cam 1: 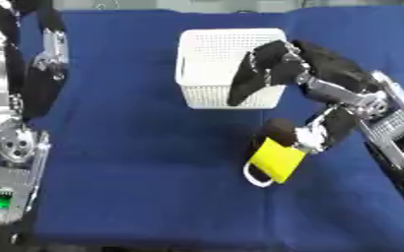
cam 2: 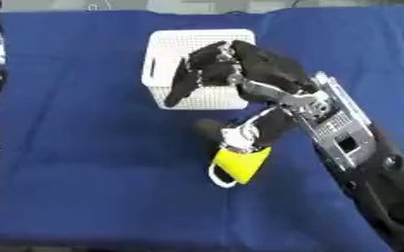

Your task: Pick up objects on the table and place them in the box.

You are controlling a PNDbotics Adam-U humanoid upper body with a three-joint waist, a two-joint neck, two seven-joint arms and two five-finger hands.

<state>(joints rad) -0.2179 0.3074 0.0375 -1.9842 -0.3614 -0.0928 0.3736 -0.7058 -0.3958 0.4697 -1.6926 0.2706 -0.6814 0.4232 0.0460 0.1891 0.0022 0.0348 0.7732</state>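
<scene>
Your right hand [cam 1: 279, 69] reaches in from the right, fingers hanging straight down over the near wall of the white basket [cam 1: 214, 49]. Its thumb presses on the yellow cup [cam 1: 276, 159] with a white handle, lying on the blue cloth [cam 1: 145, 162] just near of the basket. Your left arm [cam 1: 16, 88] rests at the left edge, its dark fingers pointing away.

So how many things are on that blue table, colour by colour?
White: 1, the basket
Yellow: 1, a cup with a white handle, at the right hand
Total: 2
</scene>
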